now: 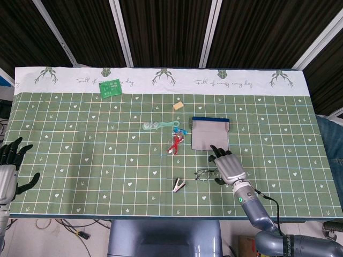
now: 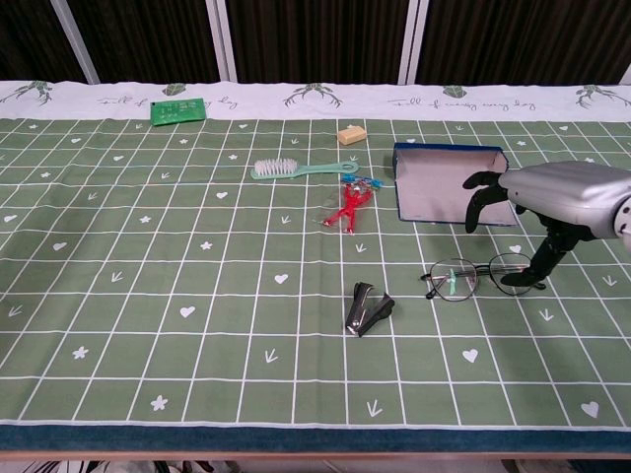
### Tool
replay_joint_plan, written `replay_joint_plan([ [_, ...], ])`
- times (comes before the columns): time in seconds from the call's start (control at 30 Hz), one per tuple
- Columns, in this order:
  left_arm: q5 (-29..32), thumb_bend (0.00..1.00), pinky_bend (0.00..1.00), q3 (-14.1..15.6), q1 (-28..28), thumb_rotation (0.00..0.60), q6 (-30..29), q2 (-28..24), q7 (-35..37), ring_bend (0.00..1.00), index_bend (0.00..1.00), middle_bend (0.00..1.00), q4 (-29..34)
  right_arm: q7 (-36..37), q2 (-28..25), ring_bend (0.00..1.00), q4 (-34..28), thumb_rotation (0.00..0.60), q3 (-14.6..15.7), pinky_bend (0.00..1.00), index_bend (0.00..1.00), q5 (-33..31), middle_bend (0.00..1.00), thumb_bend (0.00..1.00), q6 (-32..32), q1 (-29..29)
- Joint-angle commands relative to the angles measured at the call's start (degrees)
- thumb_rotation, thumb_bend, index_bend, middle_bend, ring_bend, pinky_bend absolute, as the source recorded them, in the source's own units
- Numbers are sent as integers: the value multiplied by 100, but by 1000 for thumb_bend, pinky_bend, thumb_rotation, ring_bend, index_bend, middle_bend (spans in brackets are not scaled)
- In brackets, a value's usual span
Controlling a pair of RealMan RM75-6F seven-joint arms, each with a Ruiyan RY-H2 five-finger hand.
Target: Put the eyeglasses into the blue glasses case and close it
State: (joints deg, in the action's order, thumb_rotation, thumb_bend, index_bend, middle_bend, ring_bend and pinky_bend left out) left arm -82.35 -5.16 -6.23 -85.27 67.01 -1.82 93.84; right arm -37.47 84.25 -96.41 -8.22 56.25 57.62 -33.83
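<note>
The thin-framed eyeglasses (image 2: 480, 275) lie on the green checked cloth just in front of the blue glasses case (image 2: 449, 185), which stands open with its grey inside showing. My right hand (image 2: 552, 197) hovers over the right part of the glasses, fingers apart. Its thumb reaches down beside the right lens; whether it touches is unclear. In the head view the right hand (image 1: 228, 167) hides only the right part of the glasses (image 1: 203, 174), just below the case (image 1: 210, 134). My left hand (image 1: 8, 166) is at the table's left edge with spread fingers, holding nothing.
A black staple remover (image 2: 369, 307) lies left of the glasses. A red clip-like thing (image 2: 347, 205), a green brush (image 2: 296, 168) and a beige eraser (image 2: 351, 134) lie left of the case. At the back left sits a green circuit board (image 2: 177, 108).
</note>
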Motion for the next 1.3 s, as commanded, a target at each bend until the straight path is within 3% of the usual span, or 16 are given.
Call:
replay_joint_plan([
  [0.03,7,271,0,-1,-1,600,4,-4,-5,0,163,0,4,-43,56,153,53,600,0,250,379,-53,79,351,25,-45],
  [0.5,20,271,0,-3,-2,600,6,-3,-26,0,163,0,13,-15,133,153,219,600,59,250,462,-287,84,351,20,-163],
  [1.3,41,271,0,-5,-7,600,20,-1,-39,0,164,0,11,102,262,153,398,600,181,250,514,-348,84,386,33,-290],
])
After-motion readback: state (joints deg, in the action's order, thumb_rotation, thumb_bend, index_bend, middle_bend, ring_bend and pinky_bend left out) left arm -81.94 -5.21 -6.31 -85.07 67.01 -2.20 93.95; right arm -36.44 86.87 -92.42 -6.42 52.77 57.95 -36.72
